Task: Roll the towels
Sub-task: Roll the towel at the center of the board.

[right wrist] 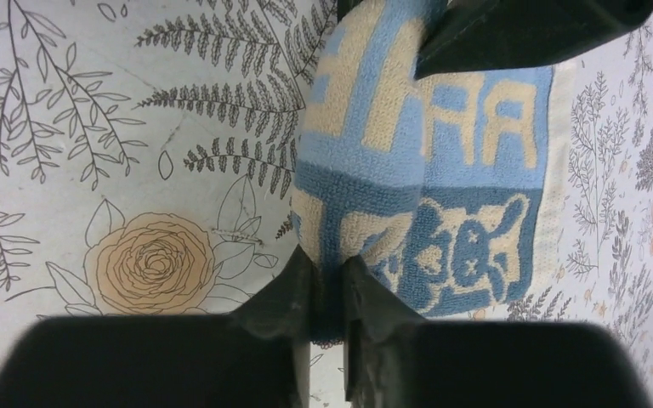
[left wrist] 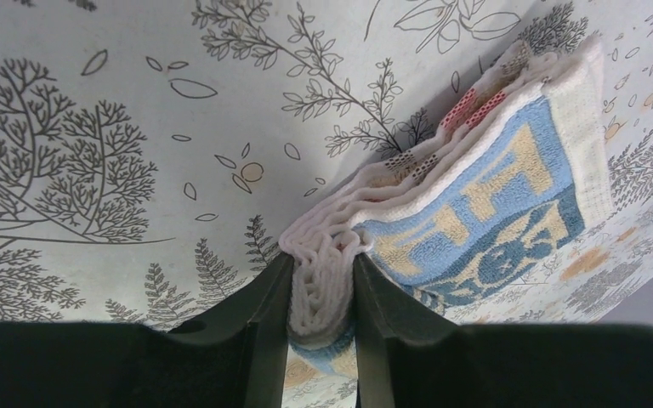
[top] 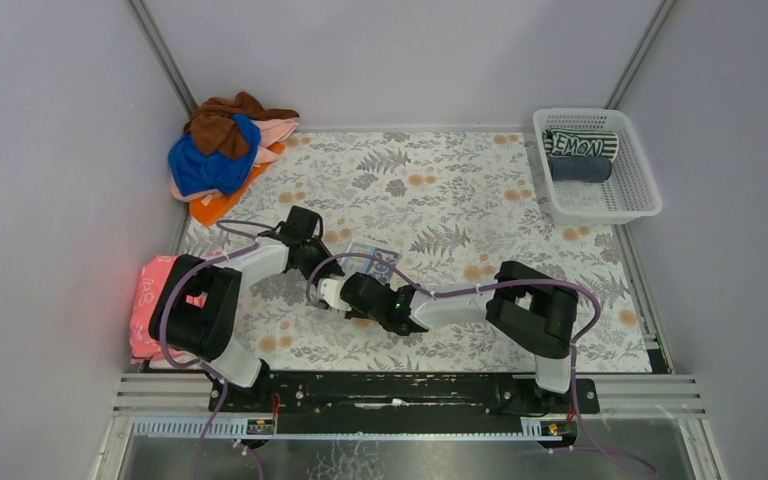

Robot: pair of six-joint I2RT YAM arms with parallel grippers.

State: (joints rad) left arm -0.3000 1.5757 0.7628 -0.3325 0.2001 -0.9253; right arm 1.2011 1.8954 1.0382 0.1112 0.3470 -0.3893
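Note:
The letter-printed blue-orange-white towel [top: 374, 262] lies folded mid-table, partly hidden by both arms. My left gripper [left wrist: 323, 265] is shut on its layered white folded edge [left wrist: 327, 280], with the rest of the cloth [left wrist: 493, 195] stretching away to the upper right. My right gripper [right wrist: 327, 270] is shut on a pinched fold of the same towel [right wrist: 425, 170] near its bear print. In the overhead view the left gripper [top: 326, 260] and the right gripper [top: 352, 280] meet at the towel's near-left side. More towels are piled at the back left: brown [top: 222, 122], royal blue [top: 208, 162], pale pink [top: 278, 131], orange [top: 218, 206].
A white lattice basket [top: 642, 185] at the back right holds a striped lettered roll [top: 580, 145] and a dark grey roll [top: 580, 169]. A reddish-pink flat item [top: 148, 298] lies at the table's left edge beside the left arm. Walls close in on three sides.

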